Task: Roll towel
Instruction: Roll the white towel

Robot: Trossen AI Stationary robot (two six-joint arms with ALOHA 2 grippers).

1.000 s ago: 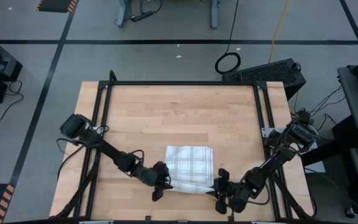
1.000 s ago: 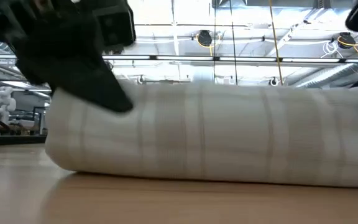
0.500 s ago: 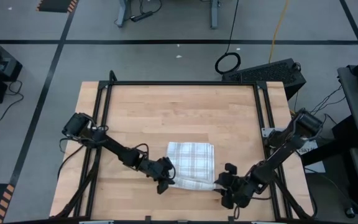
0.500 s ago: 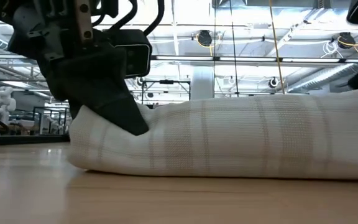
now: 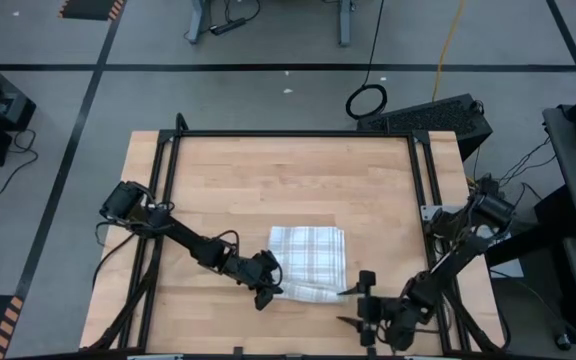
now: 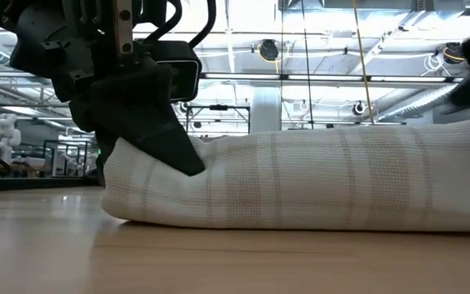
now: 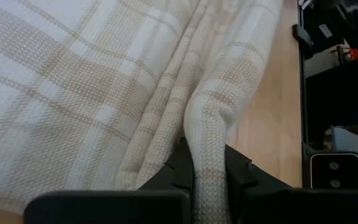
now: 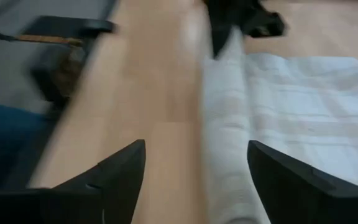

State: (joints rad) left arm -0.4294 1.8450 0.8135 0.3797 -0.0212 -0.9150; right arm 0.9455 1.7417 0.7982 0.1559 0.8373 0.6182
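Towel [image 5: 308,262] lies on tabletop [image 5: 268,180] near front edge, its front edge partly rolled. Left pincer [image 5: 267,291] pinches roll's left end shut. Right pincer [image 5: 354,308] wide open, holding nothing, just off right end. Cloth soft, floppy, light; grip roll ends.

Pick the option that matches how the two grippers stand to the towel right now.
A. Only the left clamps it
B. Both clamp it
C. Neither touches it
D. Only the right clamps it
A: the left gripper pinches a fold of the towel, while the right gripper sits just off the rolled end with open, empty jaws.
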